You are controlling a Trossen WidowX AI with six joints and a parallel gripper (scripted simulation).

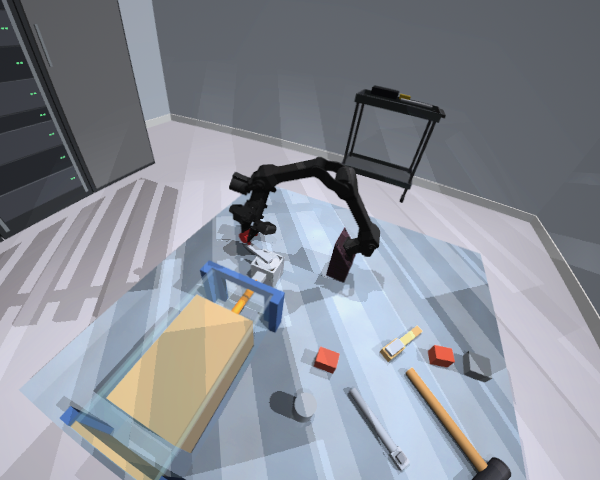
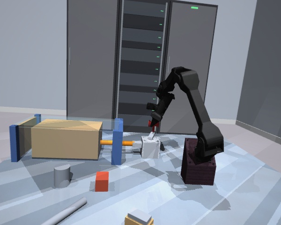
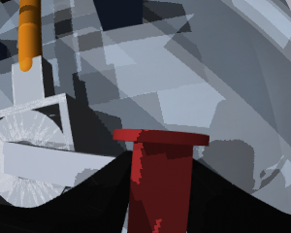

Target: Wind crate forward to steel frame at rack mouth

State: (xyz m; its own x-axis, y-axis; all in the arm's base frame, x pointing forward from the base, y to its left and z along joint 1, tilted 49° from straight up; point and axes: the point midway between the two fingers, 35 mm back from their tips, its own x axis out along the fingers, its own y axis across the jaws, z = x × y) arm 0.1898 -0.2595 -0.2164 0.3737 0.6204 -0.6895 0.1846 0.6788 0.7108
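Note:
The tan crate (image 1: 181,361) (image 2: 63,140) sits flat inside the clear-panelled cubby. Its front stands a short gap behind the blue frame (image 1: 275,310) (image 2: 118,146) at the mouth. An orange strap (image 1: 242,301) (image 2: 111,142) (image 3: 29,19) runs from the crate through the frame to the white winch (image 1: 270,269) (image 2: 150,148) (image 3: 25,155). The grey handle arm (image 1: 259,254) (image 2: 152,134) (image 3: 43,162) sits on top of the winch, slanting up to its red knob (image 1: 245,236) (image 2: 150,123) (image 3: 160,169). My gripper (image 1: 246,235) (image 2: 155,121) (image 3: 155,161) is shut on that knob, just beyond the winch.
Two red blocks (image 1: 326,359) (image 1: 440,355), a grey cylinder (image 1: 304,404) (image 2: 61,175), a grey bar (image 1: 375,427), a tan tool (image 1: 401,343), a grey cube (image 1: 475,364) and a hammer (image 1: 445,418) lie on the bench's near half. The arm's base (image 1: 340,260) (image 2: 198,167) stands beside the winch.

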